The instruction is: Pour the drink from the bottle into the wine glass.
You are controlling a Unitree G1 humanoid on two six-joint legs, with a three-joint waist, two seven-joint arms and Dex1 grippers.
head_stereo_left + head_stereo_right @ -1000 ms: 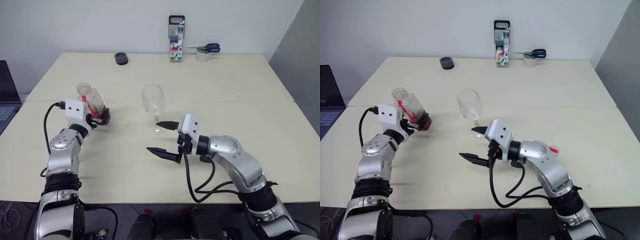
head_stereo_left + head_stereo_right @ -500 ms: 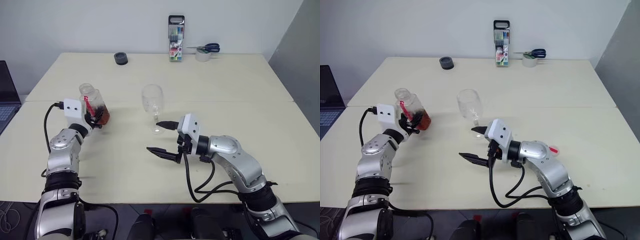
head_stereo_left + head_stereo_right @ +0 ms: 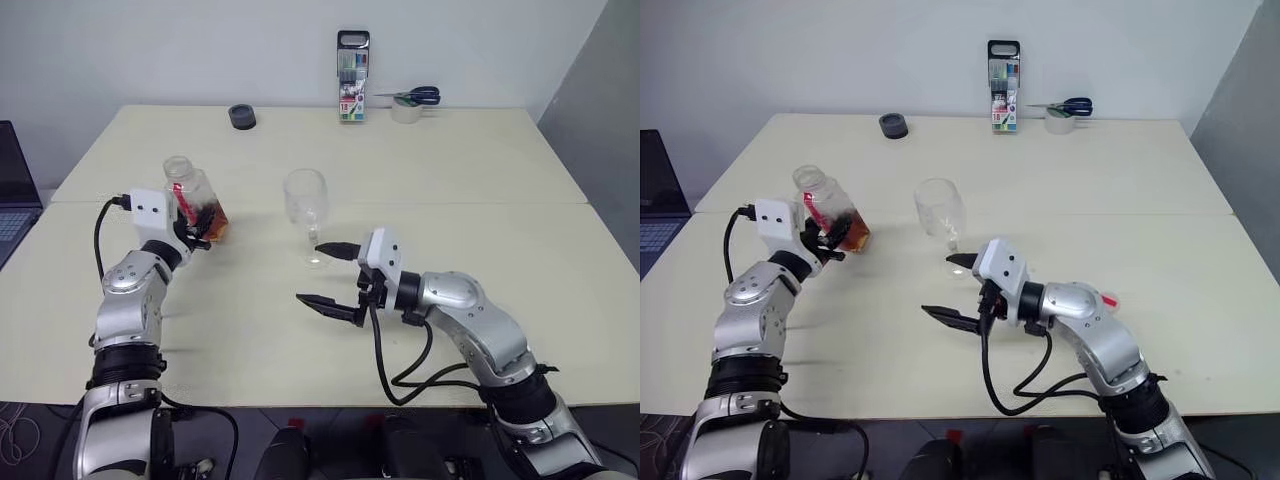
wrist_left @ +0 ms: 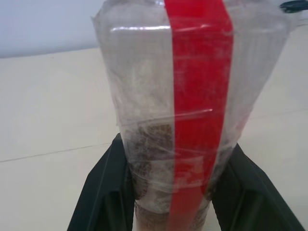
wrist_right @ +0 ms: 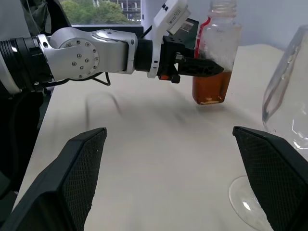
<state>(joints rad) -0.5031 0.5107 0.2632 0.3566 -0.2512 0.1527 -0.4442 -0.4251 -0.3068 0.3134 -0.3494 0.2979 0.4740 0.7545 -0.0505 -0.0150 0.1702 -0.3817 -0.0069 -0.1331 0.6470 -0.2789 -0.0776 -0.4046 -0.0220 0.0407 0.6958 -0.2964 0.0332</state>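
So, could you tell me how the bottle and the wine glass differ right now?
The bottle holds amber drink; the wine glass looks empty. The left gripper is shut on the bottle, while the glass stands free on the table. Both are clear and roughly upright.

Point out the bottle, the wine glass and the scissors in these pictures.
bottle (image 3: pixel 193 203), left eye view, on its clear body above the drink.
wine glass (image 3: pixel 305 197), left eye view, on the middle of the bowl.
scissors (image 3: pixel 418 96), left eye view, on the blue handles.
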